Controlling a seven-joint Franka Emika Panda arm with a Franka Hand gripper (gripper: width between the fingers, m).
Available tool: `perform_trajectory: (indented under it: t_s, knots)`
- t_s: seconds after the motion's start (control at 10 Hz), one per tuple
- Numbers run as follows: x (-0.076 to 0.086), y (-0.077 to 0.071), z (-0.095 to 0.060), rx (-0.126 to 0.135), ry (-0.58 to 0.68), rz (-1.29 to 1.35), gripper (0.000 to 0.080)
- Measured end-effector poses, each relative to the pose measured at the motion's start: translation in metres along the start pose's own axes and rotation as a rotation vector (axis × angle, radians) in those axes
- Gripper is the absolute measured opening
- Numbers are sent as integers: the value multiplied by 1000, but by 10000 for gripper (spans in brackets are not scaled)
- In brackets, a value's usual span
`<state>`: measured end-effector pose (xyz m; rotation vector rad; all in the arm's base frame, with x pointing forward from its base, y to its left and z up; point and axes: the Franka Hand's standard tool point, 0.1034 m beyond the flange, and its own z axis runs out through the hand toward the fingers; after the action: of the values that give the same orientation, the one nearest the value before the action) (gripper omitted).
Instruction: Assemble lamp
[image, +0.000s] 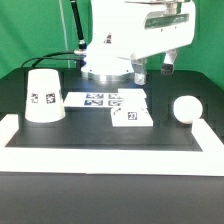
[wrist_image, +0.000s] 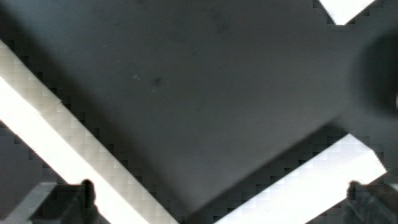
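In the exterior view the tool (image: 155, 68) hangs over the front right of the black tabletop (image: 90, 130), gripping nothing. Seen from it, the flat base (image: 131, 116) lies at 7 o'clock. The bulb (image: 186, 108) is at 5 o'clock, and the shade (image: 45, 95), wide end down, stands well apart at 8 o'clock. The wrist view shows its fingers (wrist_image: 63, 200) spread apart, with tabletop and white frame between them.
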<state>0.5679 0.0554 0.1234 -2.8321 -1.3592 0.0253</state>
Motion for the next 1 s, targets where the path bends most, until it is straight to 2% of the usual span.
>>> perform_trajectory:
  t_s: [0.6, 0.7, 0.8, 0.9, 1.0]
  knots:
    - [-2, 0, 1, -1, 0, 2, 700]
    - [-13, -4, 3, -21, 25, 73, 700]
    - [-33, -15, 6, -24, 29, 188, 700]
    - [-46, -24, 11, -21, 23, 280, 700]
    - [-50, -29, 15, -13, 14, 343, 700]
